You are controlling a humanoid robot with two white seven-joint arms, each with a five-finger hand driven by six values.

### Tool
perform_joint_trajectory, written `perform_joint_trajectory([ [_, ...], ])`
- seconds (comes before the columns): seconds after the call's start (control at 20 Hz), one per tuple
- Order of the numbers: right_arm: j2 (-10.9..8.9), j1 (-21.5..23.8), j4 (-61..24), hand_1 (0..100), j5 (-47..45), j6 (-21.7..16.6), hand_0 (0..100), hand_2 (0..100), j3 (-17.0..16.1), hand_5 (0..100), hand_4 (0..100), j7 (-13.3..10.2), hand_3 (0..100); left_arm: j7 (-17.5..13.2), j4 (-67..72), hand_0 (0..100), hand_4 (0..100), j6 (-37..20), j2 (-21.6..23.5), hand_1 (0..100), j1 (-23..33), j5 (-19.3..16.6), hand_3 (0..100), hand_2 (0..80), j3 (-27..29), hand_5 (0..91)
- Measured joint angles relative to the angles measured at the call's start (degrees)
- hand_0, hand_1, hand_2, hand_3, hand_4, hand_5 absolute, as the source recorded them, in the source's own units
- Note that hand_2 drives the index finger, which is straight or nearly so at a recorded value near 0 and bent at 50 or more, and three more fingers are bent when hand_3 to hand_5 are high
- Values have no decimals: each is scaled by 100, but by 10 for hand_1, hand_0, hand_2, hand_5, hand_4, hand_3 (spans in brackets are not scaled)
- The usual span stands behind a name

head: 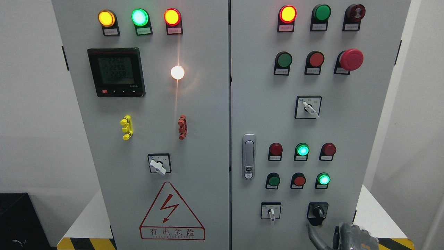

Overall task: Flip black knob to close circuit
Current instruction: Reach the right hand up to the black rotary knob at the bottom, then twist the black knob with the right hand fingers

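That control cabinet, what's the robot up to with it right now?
The robot's right hand is coming up from the bottom edge toward the black knob at the lower right of the cabinet's right door. One finger sits just below the knob, and nothing is gripped yet. The left hand isn't in view.

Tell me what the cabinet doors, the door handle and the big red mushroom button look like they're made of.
Cabinet doors: likely painted sheet metal, a flat, matte light grey with only soft glare from the lamp. Door handle: apparently metal or metal-look plating, silvery with a bright sheen. Big red mushroom button: probably moulded plastic, a smooth, evenly red dome on a black base.
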Motion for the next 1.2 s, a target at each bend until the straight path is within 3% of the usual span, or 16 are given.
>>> perform_joint_trajectory([
  [1.2,-1,-267,181,0,57,-41,0,893,-328,1000,917,126,1000,0,0,120,0,0,1,556,0,0,0,0,0,0],
])
